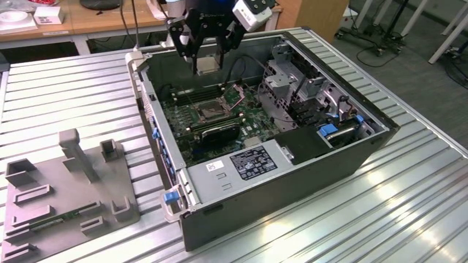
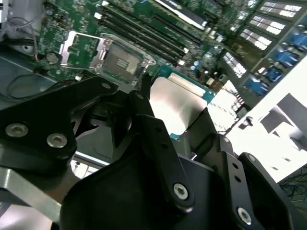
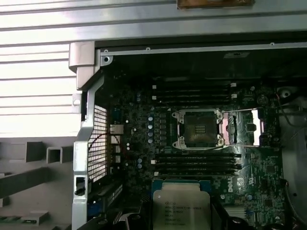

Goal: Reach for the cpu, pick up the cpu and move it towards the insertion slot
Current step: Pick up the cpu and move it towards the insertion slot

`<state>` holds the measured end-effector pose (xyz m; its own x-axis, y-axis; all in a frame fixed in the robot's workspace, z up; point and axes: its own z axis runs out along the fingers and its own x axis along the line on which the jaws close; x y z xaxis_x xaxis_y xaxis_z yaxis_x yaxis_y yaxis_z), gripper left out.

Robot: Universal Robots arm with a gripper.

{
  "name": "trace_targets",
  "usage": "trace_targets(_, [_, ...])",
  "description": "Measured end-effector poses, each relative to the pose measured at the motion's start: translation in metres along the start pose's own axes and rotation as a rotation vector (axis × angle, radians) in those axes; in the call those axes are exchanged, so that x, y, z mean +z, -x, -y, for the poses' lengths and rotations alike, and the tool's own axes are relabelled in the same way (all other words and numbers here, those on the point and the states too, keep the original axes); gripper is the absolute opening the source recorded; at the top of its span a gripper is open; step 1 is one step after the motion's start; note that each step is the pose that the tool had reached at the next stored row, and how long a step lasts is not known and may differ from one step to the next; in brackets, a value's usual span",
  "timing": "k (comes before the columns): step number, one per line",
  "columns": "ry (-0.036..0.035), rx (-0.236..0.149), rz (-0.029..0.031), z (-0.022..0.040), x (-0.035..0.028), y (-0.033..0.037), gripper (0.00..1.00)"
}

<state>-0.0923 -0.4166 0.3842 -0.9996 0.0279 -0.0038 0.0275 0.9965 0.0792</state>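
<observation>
Holding cpu (image 1: pixel 207 64) clamped in gripper (image 1: pixel 208 55) – above case's (image 1: pixel 292 181) interior, apparently edge-clear – insertion slot (image 1: pixel 207 111) open below

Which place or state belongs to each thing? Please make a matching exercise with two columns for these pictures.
Things:
1. cpu
2. insertion slot
3. grey fixture plate
4. hand

Places or states:
A. on the ribbed table, outside the computer case
B. held in the air above the open case
C. uncovered on the green motherboard
D. shut on the chip

Pairs: 1-B, 2-C, 3-A, 4-D
</observation>
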Motion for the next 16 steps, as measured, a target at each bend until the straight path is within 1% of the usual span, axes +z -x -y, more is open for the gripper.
trace_targets(9, [0.0001,0.000,0.0000,-0.0174,0.0024,0.0200,0.55])
trace_targets(16, [0.0001,0.000,0.0001,-0.0345,0.0045,0.0301,0.55])
